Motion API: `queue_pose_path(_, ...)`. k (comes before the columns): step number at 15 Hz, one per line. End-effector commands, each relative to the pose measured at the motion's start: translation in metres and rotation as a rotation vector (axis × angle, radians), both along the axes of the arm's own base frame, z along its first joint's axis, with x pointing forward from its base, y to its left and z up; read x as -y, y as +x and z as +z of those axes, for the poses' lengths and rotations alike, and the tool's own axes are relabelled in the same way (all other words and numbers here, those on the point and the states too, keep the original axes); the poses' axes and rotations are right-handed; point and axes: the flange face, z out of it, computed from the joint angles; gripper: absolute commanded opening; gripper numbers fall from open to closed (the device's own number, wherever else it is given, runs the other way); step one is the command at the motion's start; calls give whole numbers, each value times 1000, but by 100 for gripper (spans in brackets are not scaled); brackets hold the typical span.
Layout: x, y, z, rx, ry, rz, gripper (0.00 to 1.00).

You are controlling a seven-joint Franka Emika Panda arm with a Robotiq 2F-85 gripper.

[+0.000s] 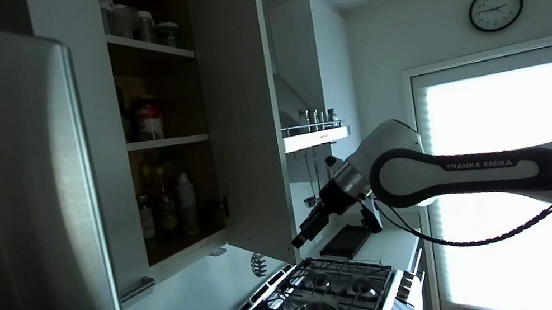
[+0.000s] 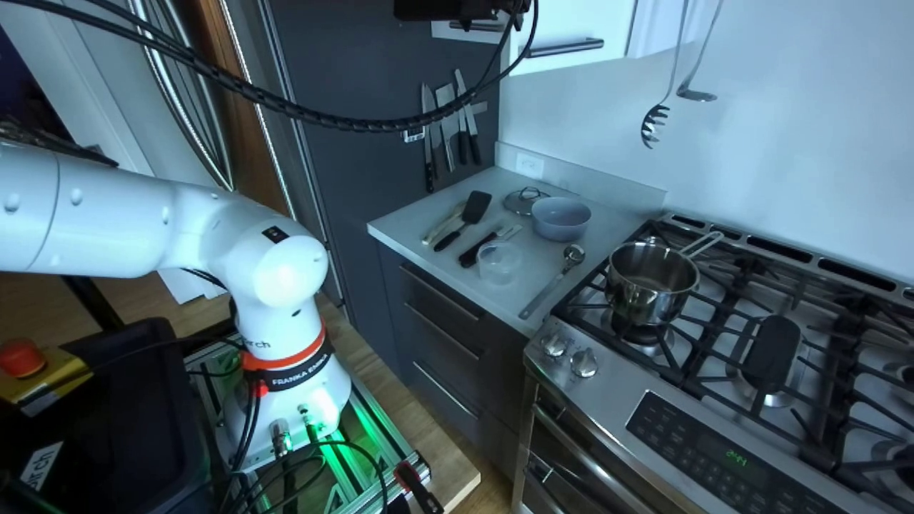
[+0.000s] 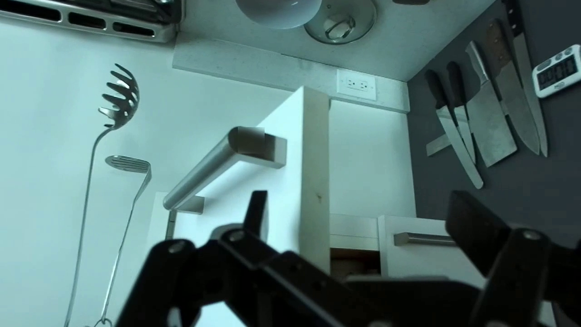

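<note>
My gripper (image 3: pixel 360 194) stands open in the wrist view, its dark fingers (image 3: pixel 258 209) spread wide. The edge of a white cabinet door (image 3: pixel 315 181) shows between them, and whether either finger touches it I cannot tell. That door's bar handle (image 3: pixel 204 168) lies up and left of the fingers. In an exterior view the gripper (image 1: pixel 299 240) is beside the lower free corner of the swung-out door (image 1: pixel 238 99). Behind the door, the cabinet shelves (image 1: pixel 166 143) hold jars and bottles. A neighbouring door with a handle (image 3: pixel 426 239) appears closed. Only a dark part of the arm's end shows in an exterior view's top edge.
Below is a gas stove (image 1: pixel 277 291) with a steel pot (image 2: pixel 651 285). A spaghetti server (image 3: pixel 120 102) and a potato masher hang on the wall. Several knives (image 3: pixel 492 118) are on the dark panel. The counter (image 2: pixel 400 223) bears a bowl (image 2: pixel 562 218), lid and utensils. A refrigerator (image 1: pixel 10 224) stands alongside.
</note>
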Motion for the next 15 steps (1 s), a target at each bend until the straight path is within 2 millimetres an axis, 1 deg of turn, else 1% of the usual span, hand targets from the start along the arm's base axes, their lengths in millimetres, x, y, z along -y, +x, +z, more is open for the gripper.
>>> queue_pose_path(1, -12, 17, -4, 1, 64, 62, 100)
queue_pose_path(3, -18, 23, -5, 3, 89, 81, 100)
queue_pose_path(7, -43, 32, -4, -3, 124, 148, 100)
queue_pose_path(12, -83, 56, -4, 85, 123, 178, 100)
queue_pose_path(15, -111, 76, -7, 140, 114, 173, 100)
